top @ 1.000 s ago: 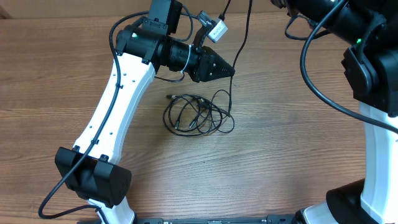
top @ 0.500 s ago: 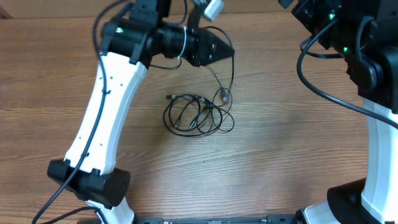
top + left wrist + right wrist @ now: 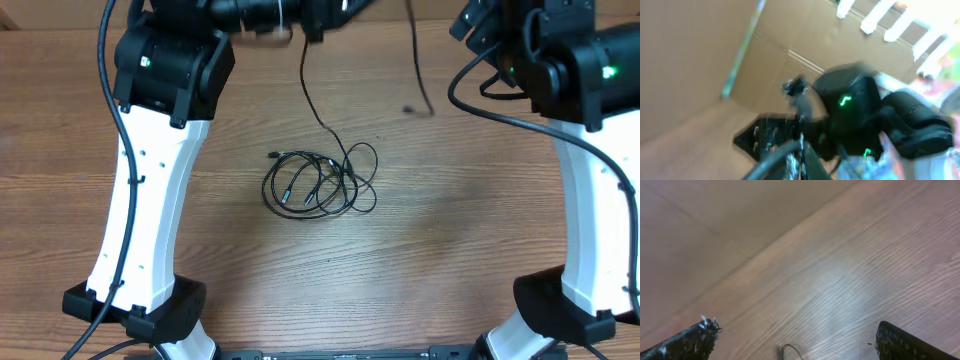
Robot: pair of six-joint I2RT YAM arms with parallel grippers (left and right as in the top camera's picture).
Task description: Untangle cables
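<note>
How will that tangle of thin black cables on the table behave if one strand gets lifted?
Probably floppy: the cables lie in loose, curling loops on the table, and one strand bends as it rises from them. Likely light, since the cords are very thin. The loops cross each other, so lifting one may drag the whole tangle along.

Smooth brown wood-grain desk (image 3: pixel 450 260), softly sheened under the light. Thin black cables (image 3: pixel 318 185), matt-sheathed, with small metal-looking plug ends. Glossy white plastic shells on the left arm (image 3: pixel 150 210) and right arm (image 3: pixel 585 210), matt black plastic at the joints. Dull black fingertips (image 3: pixel 695 339), rough and frayed pale at one edge, on the right gripper (image 3: pixel 797 341). Matt brown cardboard (image 3: pixel 690 60) in the left wrist view.
</note>
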